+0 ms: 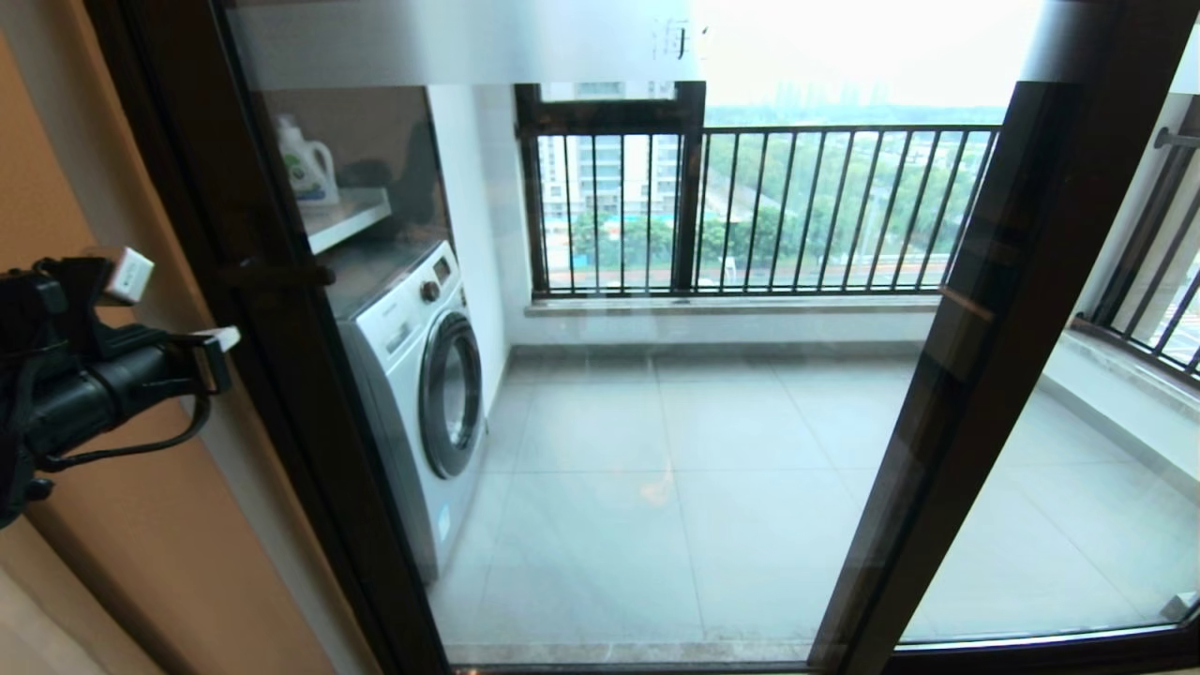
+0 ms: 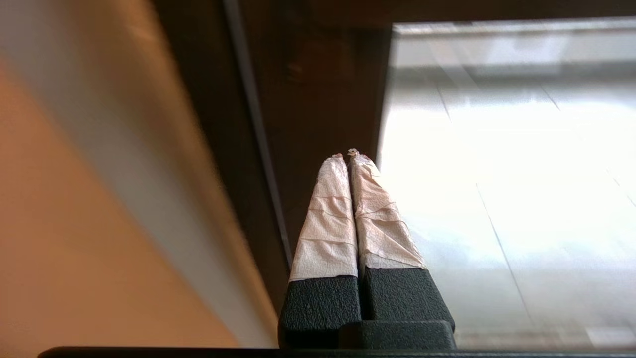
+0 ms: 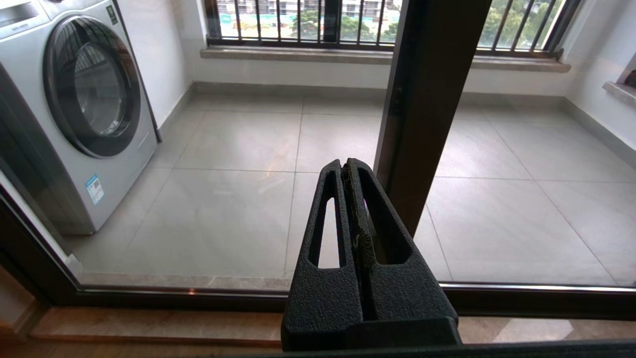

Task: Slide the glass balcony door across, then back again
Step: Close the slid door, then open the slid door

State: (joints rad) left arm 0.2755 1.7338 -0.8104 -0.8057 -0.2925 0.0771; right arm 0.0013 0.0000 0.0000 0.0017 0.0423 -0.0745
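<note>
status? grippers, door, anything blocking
Left gripper shut, empty, by door's left frame. Right gripper shut, empty, low before the glass. Glass balcony door untouched. No obstruction visible.

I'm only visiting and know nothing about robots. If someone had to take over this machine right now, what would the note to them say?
Left claw: shut, holding nothing, tips in front of the dark left frame of the glass balcony door, just below its handle. I cannot tell if it is touching.
Right claw: shut, empty, held low, facing the glass beside the door's other upright post.
Door: standing at the left end, by the wall.
Done: this moment does not show whether any slide has happened.
Left: probably push the door across with the left claw, then bring it back.
</note>
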